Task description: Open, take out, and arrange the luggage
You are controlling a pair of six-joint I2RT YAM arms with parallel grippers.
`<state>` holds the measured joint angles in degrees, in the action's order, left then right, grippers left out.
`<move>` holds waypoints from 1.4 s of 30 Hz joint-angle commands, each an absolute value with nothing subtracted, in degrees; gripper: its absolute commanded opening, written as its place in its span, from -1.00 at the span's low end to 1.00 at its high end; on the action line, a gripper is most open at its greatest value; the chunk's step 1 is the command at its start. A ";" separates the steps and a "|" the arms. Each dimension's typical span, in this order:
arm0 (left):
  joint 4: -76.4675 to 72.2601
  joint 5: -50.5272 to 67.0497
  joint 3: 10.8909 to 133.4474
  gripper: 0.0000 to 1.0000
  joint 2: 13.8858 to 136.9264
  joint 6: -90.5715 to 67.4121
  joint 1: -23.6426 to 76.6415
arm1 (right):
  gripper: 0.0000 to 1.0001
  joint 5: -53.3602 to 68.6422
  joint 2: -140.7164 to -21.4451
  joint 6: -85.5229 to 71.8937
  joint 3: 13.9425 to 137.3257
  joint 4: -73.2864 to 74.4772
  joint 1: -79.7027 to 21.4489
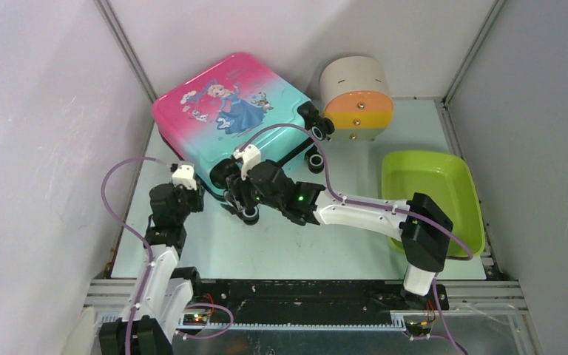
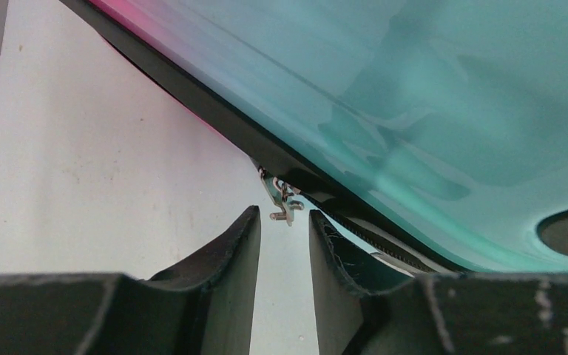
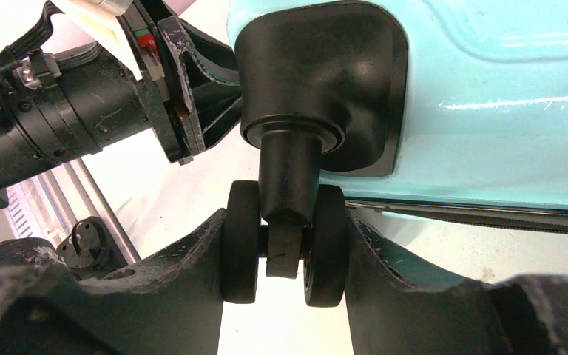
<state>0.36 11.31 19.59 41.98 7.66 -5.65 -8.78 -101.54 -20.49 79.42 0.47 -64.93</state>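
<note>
Left jaws: being held slightly apart, empty.
Zipper pull (image 2: 281, 201): hanging just ahead, centred on their gap.
Right jaws: being pressed onto the luggage (image 3: 488, 111) wheel (image 3: 242, 240).

Top: overhead from the near side, facing down on the whole table (image 1: 303, 251).
Wrists: close-up; both share near edge of case (image 2: 414, 89).

The pale bench (image 1: 325, 248) carries three items: the luggage (image 1: 222, 111) at rear left, printed shell upward; a beige cylinder (image 1: 355, 92) near it at rear centre; a lime-green tray (image 1: 429, 194) along the right side.
</note>
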 commanded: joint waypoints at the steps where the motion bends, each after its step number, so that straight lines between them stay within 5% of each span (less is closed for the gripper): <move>1: -7.18 13.88 19.07 -0.29 43.76 8.06 -6.05 | -1.00 -9.97 -96.23 -19.89 79.44 -4.31 -63.65; 13: -12.20 16.75 19.51 -0.40 49.50 6.56 -6.24 | -1.00 -9.76 -95.65 -19.81 79.42 -4.44 -62.77; 22: -5.00 21.74 22.23 -0.99 47.68 7.08 -6.24 | -1.00 -10.46 -96.35 -20.44 79.36 -5.24 -62.92; 42: 6.98 28.75 25.19 -1.00 38.12 -6.89 -5.67 | -1.00 -9.85 -96.95 -23.45 79.19 -8.33 -62.65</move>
